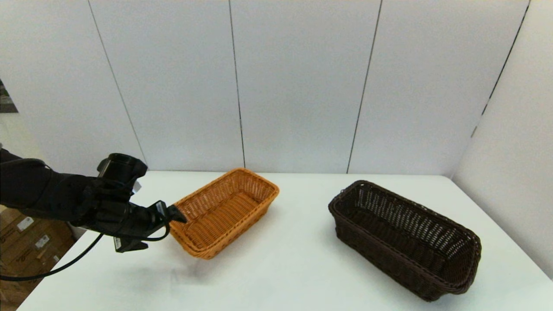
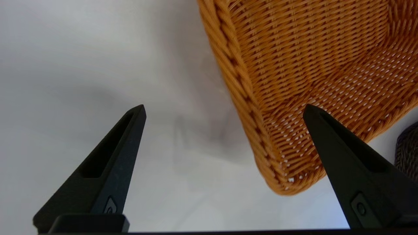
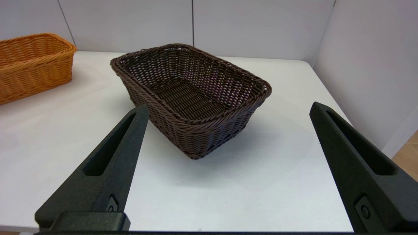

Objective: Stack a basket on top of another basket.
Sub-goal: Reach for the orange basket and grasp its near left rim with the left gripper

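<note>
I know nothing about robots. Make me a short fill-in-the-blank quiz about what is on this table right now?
1. The left gripper is at a corner of the ____ basket.
2. The dark brown basket stands on the white table, ____ from the other basket.
3. The fingers of the left gripper are spread ____.
4. Neither basket has anything ____ it.

Missing words: orange-tan; apart; open; inside

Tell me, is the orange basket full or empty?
Empty. The orange basket shows only its bare woven floor and walls in the head and left wrist views.
</note>
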